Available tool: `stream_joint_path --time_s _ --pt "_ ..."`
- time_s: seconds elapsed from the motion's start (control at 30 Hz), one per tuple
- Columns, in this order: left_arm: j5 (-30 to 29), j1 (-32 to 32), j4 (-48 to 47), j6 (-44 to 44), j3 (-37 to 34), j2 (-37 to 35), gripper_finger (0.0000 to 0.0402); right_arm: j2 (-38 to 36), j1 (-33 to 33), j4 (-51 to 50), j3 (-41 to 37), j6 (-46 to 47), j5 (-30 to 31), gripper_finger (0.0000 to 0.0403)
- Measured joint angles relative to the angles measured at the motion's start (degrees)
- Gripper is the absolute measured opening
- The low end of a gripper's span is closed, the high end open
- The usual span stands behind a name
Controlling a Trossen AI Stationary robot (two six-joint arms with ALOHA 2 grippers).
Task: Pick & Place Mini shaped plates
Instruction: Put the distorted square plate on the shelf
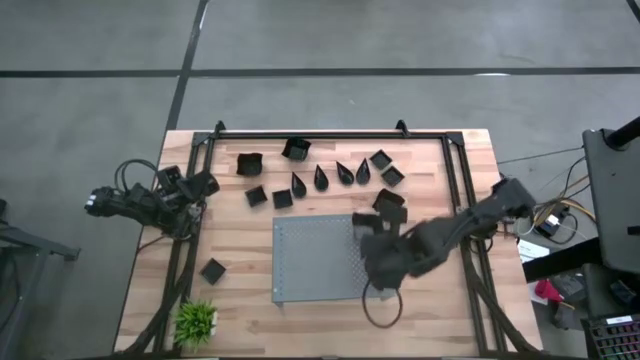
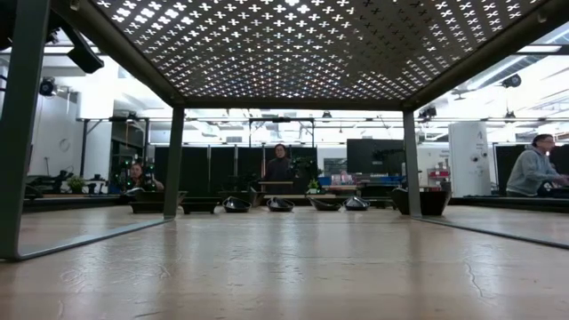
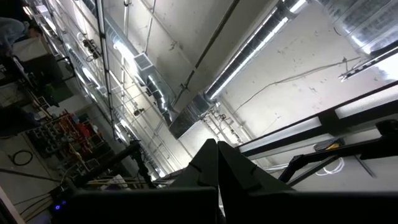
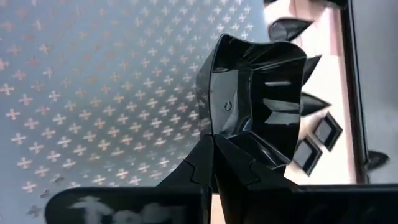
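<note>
Several mini shaped plates, black, lie on the wooden table beyond the grey perforated board (image 1: 315, 258): square ones (image 1: 249, 163) and teardrop ones (image 1: 321, 178). One more square plate (image 1: 213, 270) lies left of the board. My right gripper (image 1: 372, 235) hangs over the board's right part, shut on a square plate (image 4: 258, 93). My left gripper (image 1: 205, 185) waits at the table's left edge, shut on nothing and pointing up at the ceiling (image 3: 217, 168). In the low view the plates (image 2: 280, 204) stand in a row on the far table. My right gripper pinches the square plate by one raised wall, near a corner (image 4: 217, 132), between its two fingers. The fingers slant down from the table's right side. The plate is lifted clear above the board and tilted, with its hollow side showing in the right wrist view.
A small green plant (image 1: 196, 320) stands at the near left corner. A black frame (image 1: 310, 133) runs round the table's far and side edges. A dark cable loop (image 1: 381, 308) lies near the board's near right corner. People (image 2: 533, 169) are in the room behind.
</note>
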Motion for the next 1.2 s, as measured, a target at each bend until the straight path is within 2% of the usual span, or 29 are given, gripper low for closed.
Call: stream_joint_path --time_s 0.2,0.37,0.5,1.0,1.2 --pt "0.74 -0.01 -0.08 -0.5 0.0 0.0 0.0 6.6 3.21 -5.42 8.12 5.34 0.8 0.0008" --pt "1.63 -0.01 -0.69 -1.38 -0.01 0.0 0.0 11.12 5.49 -5.86 13.08 1.88 1.54 0.0008" --pt "1.63 0.01 -0.91 -1.46 -0.01 0.0 0.0 13.15 5.99 -5.82 14.0 1.54 1.09 0.0008" --pt "2.62 0.0 -1.14 -2.98 -0.01 0.0 0.0 13.01 6.25 -5.83 13.32 2.1 -0.23 0.001" --pt "2.65 0.01 -1.16 -2.98 -0.01 0.0 0.0 13.01 6.23 -5.83 13.32 3.79 -0.32 0.0052"
